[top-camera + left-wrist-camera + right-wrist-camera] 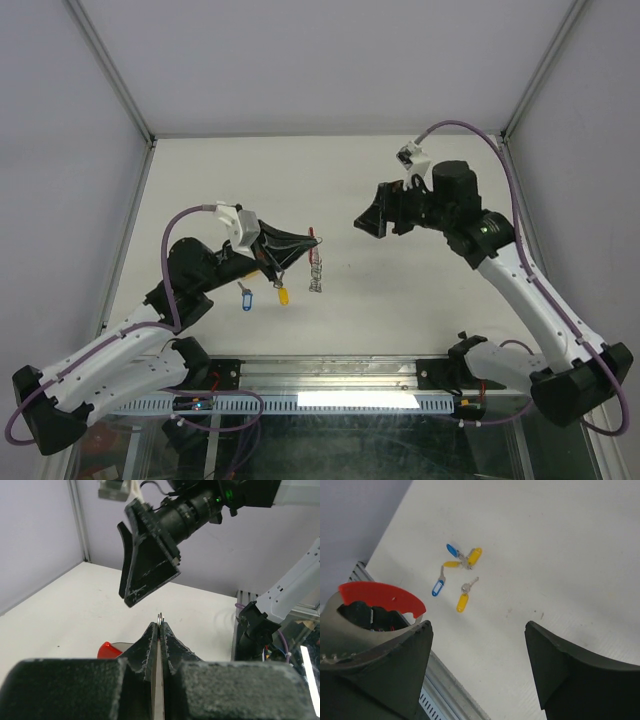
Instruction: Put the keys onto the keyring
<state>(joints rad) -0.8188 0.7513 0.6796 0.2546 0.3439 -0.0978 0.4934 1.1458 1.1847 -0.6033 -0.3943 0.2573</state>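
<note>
My left gripper (308, 241) is shut on the keyring and holds it above the table. A thin metal loop (160, 617) pokes out between the closed fingertips. The red crescent (107, 650) shows beside the left finger, and the beaded chain (316, 272) hangs below. The red crescent also shows in the right wrist view (377, 594). My right gripper (368, 222) is open and empty, raised and facing the left gripper a short way to its right. Several keys lie on the table below: a blue-tagged one (438, 587), a yellow-tagged one (462, 602), and a cluster of blue and yellow tags (465, 558).
In the top view the blue-tagged key (245, 298) and yellow-tagged key (282, 294) lie in front of the left gripper; the cluster is hidden under the left arm. A metal rail (330, 372) runs along the table's near edge. Grey walls stand at the left, back and right.
</note>
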